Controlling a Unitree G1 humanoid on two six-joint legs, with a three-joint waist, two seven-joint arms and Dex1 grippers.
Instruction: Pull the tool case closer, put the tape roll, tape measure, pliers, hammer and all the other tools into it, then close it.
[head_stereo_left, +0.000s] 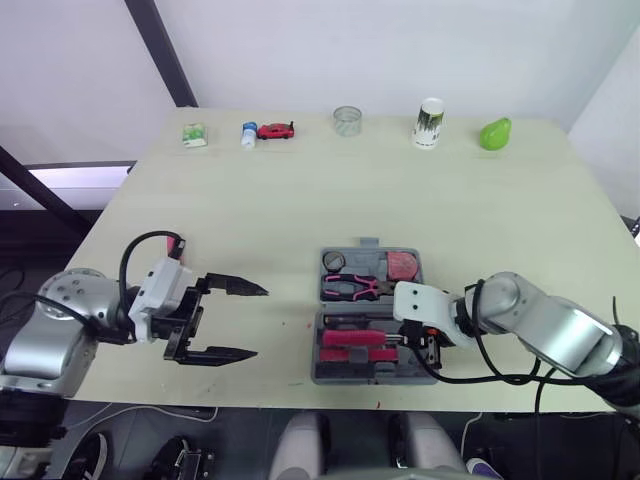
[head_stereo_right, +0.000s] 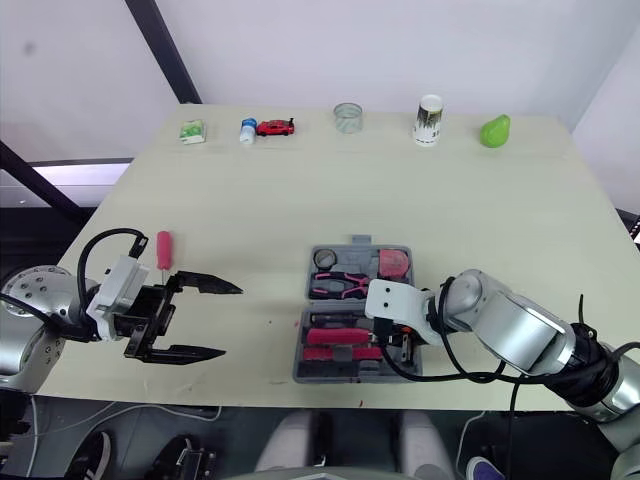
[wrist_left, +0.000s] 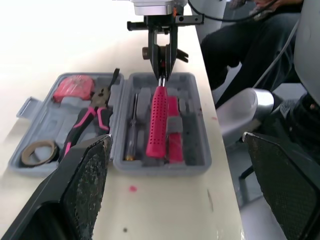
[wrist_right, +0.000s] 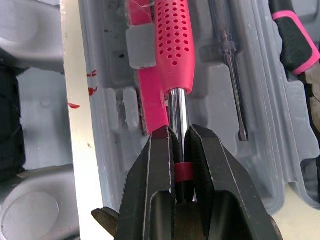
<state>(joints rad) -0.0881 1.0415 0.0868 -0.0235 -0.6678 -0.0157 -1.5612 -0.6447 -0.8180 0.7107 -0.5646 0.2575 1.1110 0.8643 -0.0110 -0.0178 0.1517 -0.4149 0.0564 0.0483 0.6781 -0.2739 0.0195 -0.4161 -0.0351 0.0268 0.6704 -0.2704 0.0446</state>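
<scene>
Pale tabletop (head_stereo_left: 300, 200), tool case (head_stereo_left: 330, 377) open near its front edge: the right gripper (wrist_right: 178, 137) is clamped on the hammer (wrist_right: 172, 45) by its steel shaft over the case's near half, while the left gripper (head_stereo_left: 258, 322) hangs wide open and empty, well left of the case. Released crooked, the hammer could ride up on the moulded ribs and keep the case from shutting. Its head is hidden behind the gripper, so I can't tell whether it's seated.

The bench (head_stereo_left: 300, 200) has a pale, smooth, matt top. The tool case (wrist_left: 196, 146) is grey moulded plastic with a matt finish. In its 6 o'clock half, the hammer (wrist_right: 175, 65) has a pink rubbery grip pitted with small holes and a bright, mirror-polished metal shaft. The right tool (wrist_right: 179, 131) on that shaft has smooth black plastic fingers. In the 12 o'clock half, the pliers (wrist_left: 95, 112) show dull dark metal and pink-and-black grips. At 9 o'clock of the case, the left tool (head_stereo_left: 257, 322) has black, coarse-grained pads (wrist_left: 87, 185).
</scene>
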